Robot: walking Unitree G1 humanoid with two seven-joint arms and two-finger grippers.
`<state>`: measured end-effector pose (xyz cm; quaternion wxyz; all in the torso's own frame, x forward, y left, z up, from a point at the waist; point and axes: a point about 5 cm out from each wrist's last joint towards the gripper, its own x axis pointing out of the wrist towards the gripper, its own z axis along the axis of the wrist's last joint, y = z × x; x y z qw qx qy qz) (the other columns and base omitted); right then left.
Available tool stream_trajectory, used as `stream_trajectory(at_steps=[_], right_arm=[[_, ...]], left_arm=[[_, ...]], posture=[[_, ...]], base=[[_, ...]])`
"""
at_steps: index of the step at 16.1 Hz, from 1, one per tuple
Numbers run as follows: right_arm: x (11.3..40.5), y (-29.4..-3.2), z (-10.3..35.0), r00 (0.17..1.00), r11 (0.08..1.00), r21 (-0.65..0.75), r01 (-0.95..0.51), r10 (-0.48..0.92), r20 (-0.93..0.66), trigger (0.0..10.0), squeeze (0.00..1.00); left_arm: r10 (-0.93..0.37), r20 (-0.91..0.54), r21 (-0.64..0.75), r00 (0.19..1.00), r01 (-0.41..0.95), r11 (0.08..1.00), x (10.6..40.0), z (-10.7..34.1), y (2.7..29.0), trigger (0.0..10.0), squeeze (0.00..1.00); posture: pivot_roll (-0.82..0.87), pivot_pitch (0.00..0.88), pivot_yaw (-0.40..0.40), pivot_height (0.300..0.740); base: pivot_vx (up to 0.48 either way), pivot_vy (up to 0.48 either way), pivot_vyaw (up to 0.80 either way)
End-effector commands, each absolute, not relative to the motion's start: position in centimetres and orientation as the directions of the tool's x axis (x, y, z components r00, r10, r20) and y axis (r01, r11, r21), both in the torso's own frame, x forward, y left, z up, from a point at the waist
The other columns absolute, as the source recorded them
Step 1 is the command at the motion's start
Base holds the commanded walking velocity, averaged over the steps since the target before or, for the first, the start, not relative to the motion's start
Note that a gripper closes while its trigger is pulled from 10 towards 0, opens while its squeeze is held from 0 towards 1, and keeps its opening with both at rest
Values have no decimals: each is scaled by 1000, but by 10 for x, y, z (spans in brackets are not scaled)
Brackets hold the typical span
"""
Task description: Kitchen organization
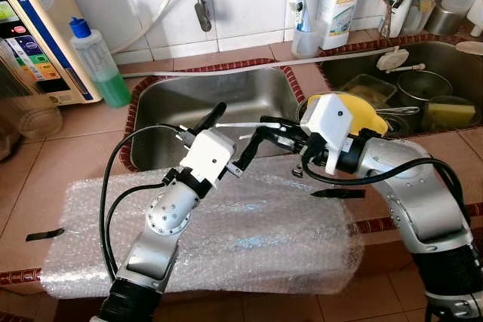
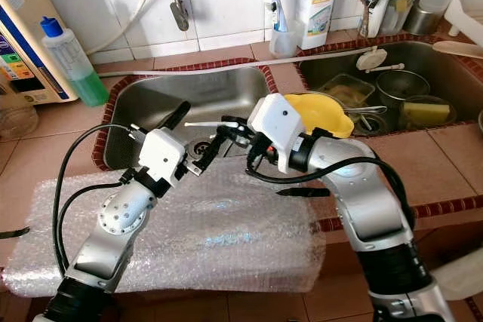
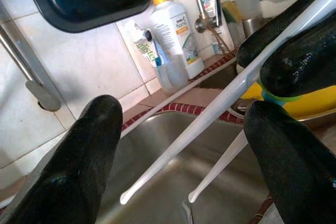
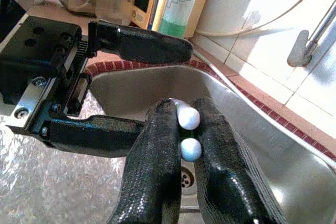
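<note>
Over the steel sink (image 1: 181,103), right tool (image 4: 184,129) pinches two white chopsticks (image 1: 249,124); left tool (image 1: 234,135) spread w/ sticks between its fingers. Stick ends partly hidden behind right tool. Bubble wrap (image 1: 249,239) covers desk.

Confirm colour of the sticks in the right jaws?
White; the chopsticks show best in the left wrist view.

A sheet of bubble wrap (image 1: 249,239) covers the terracotta-tiled counter (image 1: 68,148) before a steel sink (image 1: 181,103). A green liquid bottle (image 1: 98,65) stands beside a water purifier (image 1: 41,32). A white detergent bottle (image 1: 341,1) stands against the wall.
</note>
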<state>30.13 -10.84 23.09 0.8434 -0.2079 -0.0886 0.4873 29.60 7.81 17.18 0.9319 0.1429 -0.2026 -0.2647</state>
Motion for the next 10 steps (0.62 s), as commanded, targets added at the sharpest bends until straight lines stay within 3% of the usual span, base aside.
stream_trajectory(at_steps=[1, 5, 10], right_arm=[[284, -78, 254, 367, 335, -518, -787, 929, 43, 0, 0], [296, -94, 258, 522, 476, -617, -627, 844, 120, 0, 0], [300, -97, 272, 573, 571, -616, -543, 788, 224, 0, 0]], left_arm=[[-618, 235, 396, 750, 506, 766, 292, 159, 64, 10000, 0], [-617, 199, 405, 761, 510, 759, 289, 147, 70, 10000, 0], [-633, 177, 416, 753, 526, 742, 288, 140, 68, 10000, 0]], posture=[[-341, 144, 137, 740], [-342, 147, 137, 740], [-352, 150, 145, 740]], base=[[0, 0, 0], [0, 0, 0], [0, 0, 0]])
